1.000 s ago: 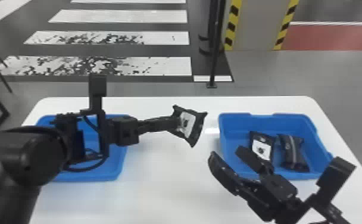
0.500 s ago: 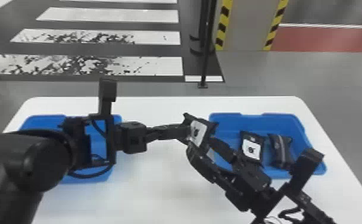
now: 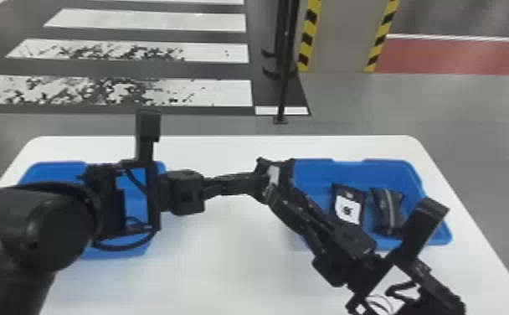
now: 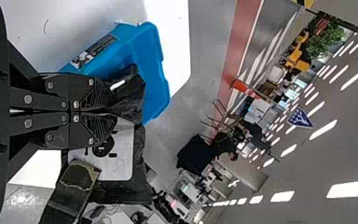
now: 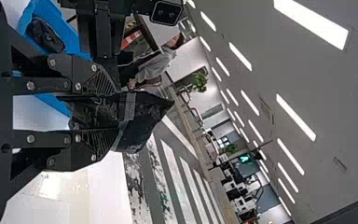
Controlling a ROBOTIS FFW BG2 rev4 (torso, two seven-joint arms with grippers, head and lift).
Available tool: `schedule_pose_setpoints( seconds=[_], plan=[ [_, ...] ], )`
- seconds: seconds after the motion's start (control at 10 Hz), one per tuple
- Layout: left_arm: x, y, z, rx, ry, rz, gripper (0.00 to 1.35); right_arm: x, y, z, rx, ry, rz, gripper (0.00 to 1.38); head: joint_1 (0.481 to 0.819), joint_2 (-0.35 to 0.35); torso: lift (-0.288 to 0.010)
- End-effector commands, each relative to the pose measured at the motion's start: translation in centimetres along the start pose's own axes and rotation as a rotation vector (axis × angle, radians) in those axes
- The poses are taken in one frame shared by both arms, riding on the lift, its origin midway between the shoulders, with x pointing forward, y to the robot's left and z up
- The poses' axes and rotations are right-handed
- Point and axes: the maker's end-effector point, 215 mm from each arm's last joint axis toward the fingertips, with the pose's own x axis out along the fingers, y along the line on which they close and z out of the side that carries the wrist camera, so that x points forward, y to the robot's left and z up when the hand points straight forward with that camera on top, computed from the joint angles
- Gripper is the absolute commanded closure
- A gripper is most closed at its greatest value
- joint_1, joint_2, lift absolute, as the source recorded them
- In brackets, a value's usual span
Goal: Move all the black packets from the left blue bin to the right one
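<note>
In the head view my left gripper (image 3: 261, 184) is at the far left corner of the right blue bin (image 3: 396, 165), shut on a black packet (image 3: 285, 172) with a white label. My right gripper (image 3: 282, 193) reaches that same packet from the near right. The left wrist view has the left gripper (image 4: 114, 112) pinching the packet (image 4: 123, 163). In the right wrist view the right gripper (image 5: 116, 113) is nearly shut, closing on the packet (image 5: 142, 116) between its fingers. Two more packets, one labelled (image 3: 347, 208) and one plain (image 3: 386, 209), lie inside the right bin.
The left blue bin (image 3: 55, 169) stands on the white table (image 3: 220, 251), largely covered by my left arm; its contents are hard to tell. A black pole (image 3: 285, 75) stands on the floor behind the table.
The right gripper has moved up and left to the held packet, and its fingers now straddle it. The left gripper has carried the packet rightward to the right bin's far left corner.
</note>
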Motion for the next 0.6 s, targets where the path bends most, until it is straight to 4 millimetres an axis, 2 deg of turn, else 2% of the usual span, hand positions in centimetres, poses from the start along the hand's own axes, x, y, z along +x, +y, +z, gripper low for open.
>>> schedule_pose_setpoints(
  seconds=[0.0,0.1,0.2,0.3,0.4,0.5],
  plan=[
    [0.0,-0.2,0.3,0.003,-0.013,-0.006,1.2,-0.1,0.0,-0.4,0.006,0.012,0.0,1.28,0.695,-0.053,-0.139],
    [-0.1,-0.2,0.7,0.001,-0.047,-0.007,1.09,-0.1,-0.1,-0.3,0.003,0.015,-0.003,1.28,0.695,-0.052,-0.139],
    [-1.1,0.5,1.3,-0.027,-0.107,0.004,0.64,-0.3,-0.5,-0.4,0.006,0.018,-0.011,1.28,0.695,-0.051,-0.139],
    [-2.1,0.9,1.9,-0.024,-0.164,0.015,0.33,-0.7,-1.2,0.0,-0.001,0.011,-0.026,1.28,0.695,-0.05,-0.139],
    [-4.1,1.2,2.1,-0.009,-0.198,0.049,0.2,-1.3,-2.8,0.6,-0.013,0.009,-0.059,1.28,0.695,-0.043,-0.139],
    [-6.9,1.9,2.5,0.029,-0.236,0.114,0.2,-2.0,-5.0,1.4,-0.039,0.005,-0.104,1.28,0.695,-0.037,-0.139]
  ],
)
